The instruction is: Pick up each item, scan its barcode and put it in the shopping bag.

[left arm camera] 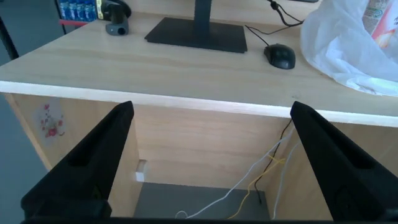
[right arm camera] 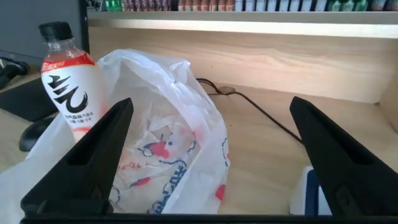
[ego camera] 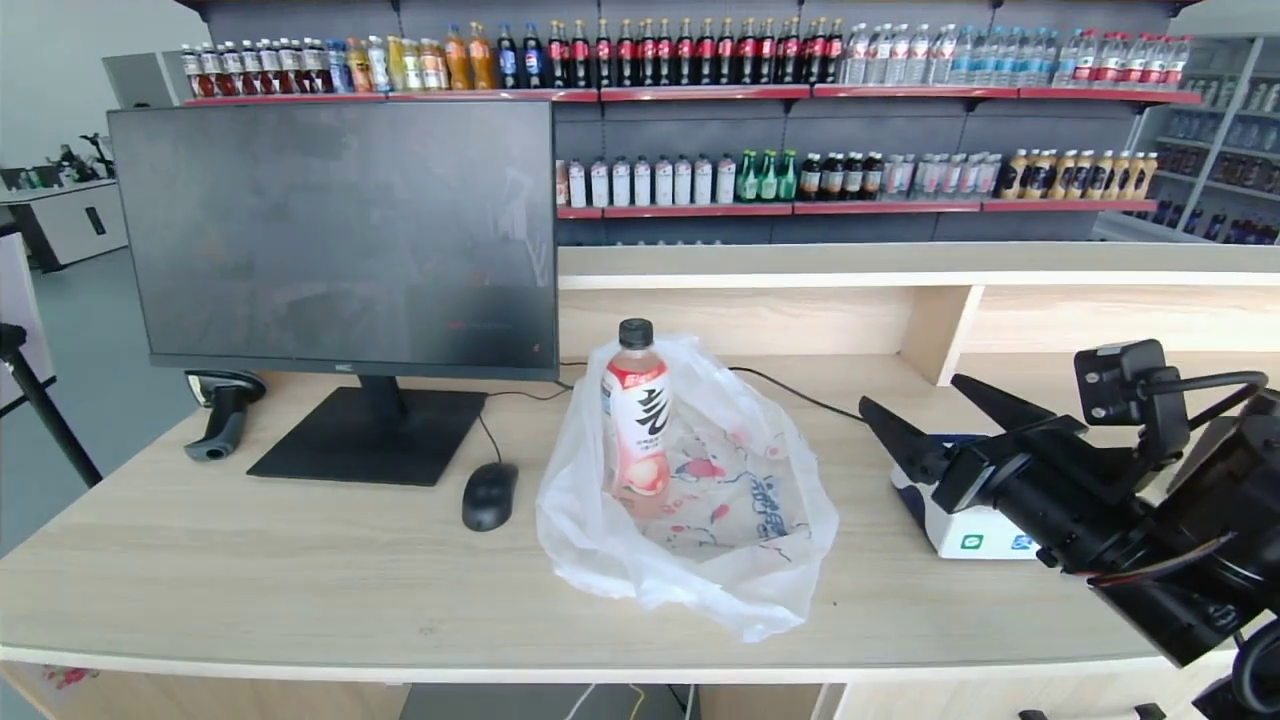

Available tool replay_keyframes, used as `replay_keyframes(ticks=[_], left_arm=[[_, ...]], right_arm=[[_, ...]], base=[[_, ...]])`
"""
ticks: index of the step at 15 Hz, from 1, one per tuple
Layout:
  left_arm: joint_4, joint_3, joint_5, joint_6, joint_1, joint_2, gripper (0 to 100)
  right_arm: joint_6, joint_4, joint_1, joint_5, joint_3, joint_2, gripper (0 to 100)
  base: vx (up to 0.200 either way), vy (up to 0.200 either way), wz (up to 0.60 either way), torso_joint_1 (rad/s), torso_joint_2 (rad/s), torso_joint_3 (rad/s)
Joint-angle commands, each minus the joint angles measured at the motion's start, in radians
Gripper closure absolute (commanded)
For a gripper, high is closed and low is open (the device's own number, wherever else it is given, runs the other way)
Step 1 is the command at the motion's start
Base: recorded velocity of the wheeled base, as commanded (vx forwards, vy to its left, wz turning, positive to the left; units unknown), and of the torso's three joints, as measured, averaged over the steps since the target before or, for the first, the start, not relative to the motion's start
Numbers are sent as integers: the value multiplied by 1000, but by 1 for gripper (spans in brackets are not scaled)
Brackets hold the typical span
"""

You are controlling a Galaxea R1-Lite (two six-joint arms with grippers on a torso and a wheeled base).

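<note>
Can see the bottle (ego camera: 637,420) standing inside the shopping bag (ego camera: 700,540), on the bag's left side and toward its back. Stands straight up, with its long way going up and down, black cap on top and bottom down in the bag. Shows its red and white label to the front. Pokes its cap and neck up above the bag's rim. Off to the right of the bag, well apart from the bottle, can see the right gripper (ego camera: 910,393) up in the air, tips pointing toward the bag. Has its two black fingers spread wide and holds nothing. Hangs over a white box (ego camera: 975,530) that sits just right of the bag. From the right wrist, can see the bag past those open fingers, with the bottle farther off near one of them. In front of the bag and to its left, about level with the top of the table (left arm camera: 155,78), can see the left gripper (left arm camera: 209,109). Spread wide too, with nothing in it, and far from the bottle. Left of the bag on the table, can see a mouse (ego camera: 490,495) first, then a monitor (ego camera: 340,235), then the barcode scanner (ego camera: 225,410) farthest away.
</note>
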Motion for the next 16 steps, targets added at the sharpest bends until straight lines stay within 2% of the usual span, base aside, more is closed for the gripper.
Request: replay_keyframes(ticks=[1,4,16], left_arm=[[1,1,0,0,0,1,0],[2,0,0,0,0,0,0],[2,0,0,0,0,0,0]], right_arm=[[-1,-1,1,0,0,3,0],[-1,-1,3,0,0,4,0],[-9,-1,23,0,-9,18,0]], base=[[0,0,0,0,0,0],[0,0,0,0,0,0],[0,-200,0,0,4,1]])
